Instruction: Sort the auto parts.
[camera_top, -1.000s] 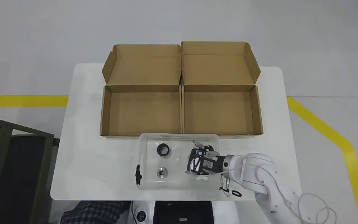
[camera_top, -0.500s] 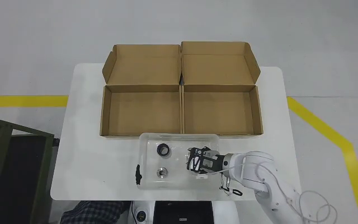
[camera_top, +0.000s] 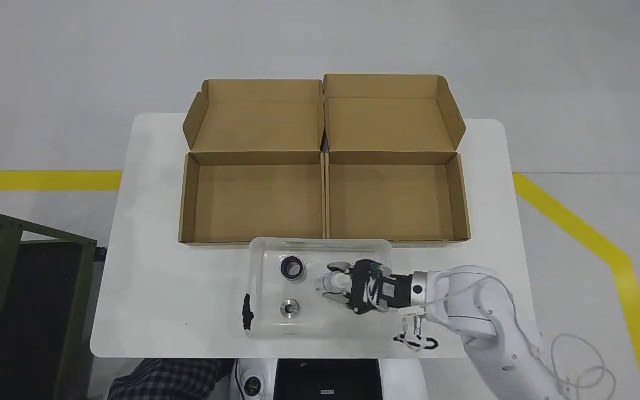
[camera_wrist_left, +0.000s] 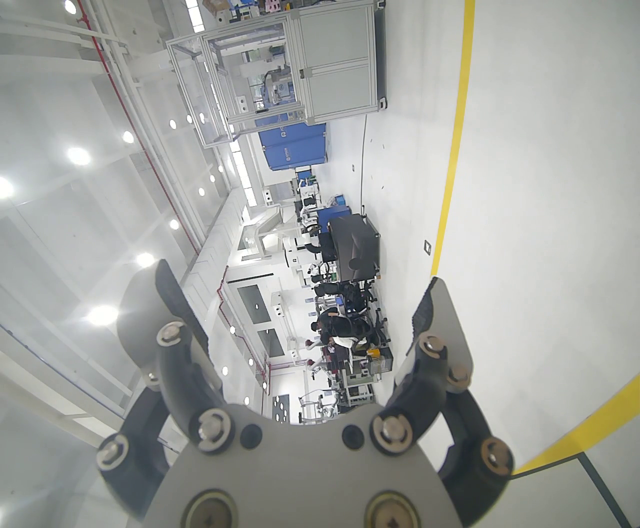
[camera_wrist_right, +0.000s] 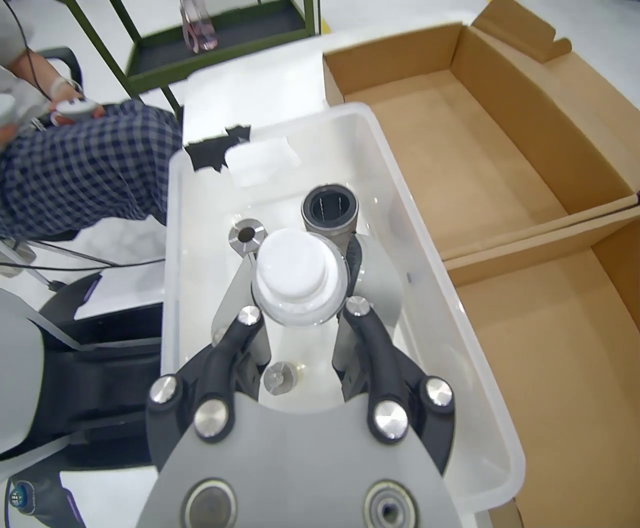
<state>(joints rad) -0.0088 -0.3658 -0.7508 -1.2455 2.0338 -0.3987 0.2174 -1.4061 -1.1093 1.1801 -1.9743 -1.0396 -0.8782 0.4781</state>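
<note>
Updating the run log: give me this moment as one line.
right gripper: shut on white part | above clear bin | left gripper: open, empty

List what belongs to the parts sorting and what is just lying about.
Belongs to the job:
right gripper, jaws shut on the white stepped part
dark sleeve, metal bushing and small metal piece in the clear bin
left cardboard box and right cardboard box, both empty

Just lying about:
black tape at the bin's end
green cart
yellow floor line
</note>
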